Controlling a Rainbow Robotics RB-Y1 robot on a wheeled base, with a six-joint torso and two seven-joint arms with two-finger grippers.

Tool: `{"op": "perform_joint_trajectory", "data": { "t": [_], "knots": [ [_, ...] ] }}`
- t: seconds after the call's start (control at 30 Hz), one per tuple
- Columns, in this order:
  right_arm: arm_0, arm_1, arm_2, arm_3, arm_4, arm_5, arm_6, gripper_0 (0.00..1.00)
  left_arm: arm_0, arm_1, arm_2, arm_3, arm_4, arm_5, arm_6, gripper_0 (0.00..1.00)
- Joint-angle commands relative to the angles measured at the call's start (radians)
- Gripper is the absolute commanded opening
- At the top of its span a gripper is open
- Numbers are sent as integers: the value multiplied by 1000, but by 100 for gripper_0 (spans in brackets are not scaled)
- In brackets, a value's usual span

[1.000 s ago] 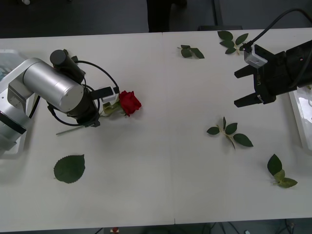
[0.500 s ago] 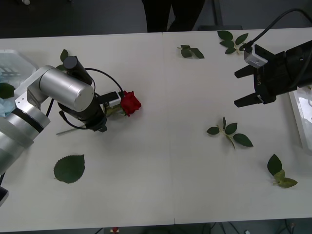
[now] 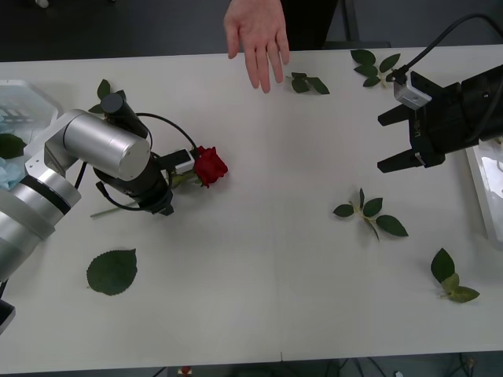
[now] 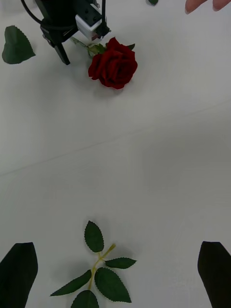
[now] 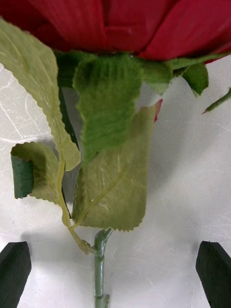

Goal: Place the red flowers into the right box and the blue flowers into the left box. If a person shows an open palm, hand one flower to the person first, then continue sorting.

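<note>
While the left gripper (image 5: 113,269) is straddling the red rose's (image 3: 209,166) stem with fingers spread, at nine o'clock on the table (image 3: 267,298), an open palm (image 3: 257,35) is waiting at twelve, so closing on leaves risks a slipping handover.

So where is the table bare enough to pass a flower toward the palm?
Bare: the strip between the red rose and the open palm, and the table's centre. Crowded: by the left gripper, and around the leaf sprig near the right gripper.
</note>
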Motion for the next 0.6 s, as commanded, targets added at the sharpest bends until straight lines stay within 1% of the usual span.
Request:
{"op": "perform_joint_trajectory", "data": {
  "t": [0.03, 0.43, 0.5, 0.6],
  "knots": [
    [3, 21, -4, 0, -18, -9, -14, 97, -51, -18, -4, -3, 10, -16, 31, 100],
    [3, 21, -4, 0, -24, -13, -14, 97, -51, -18, -4, -1, 8, -16, 29, 100],
    [3, 21, -5, 0, -26, -13, -14, 97, -51, -18, -6, -1, 10, -14, 31, 68],
    [3, 21, -4, 0, -24, -12, -14, 97, -51, -18, -12, -1, 8, -16, 31, 47]
  ]
}}
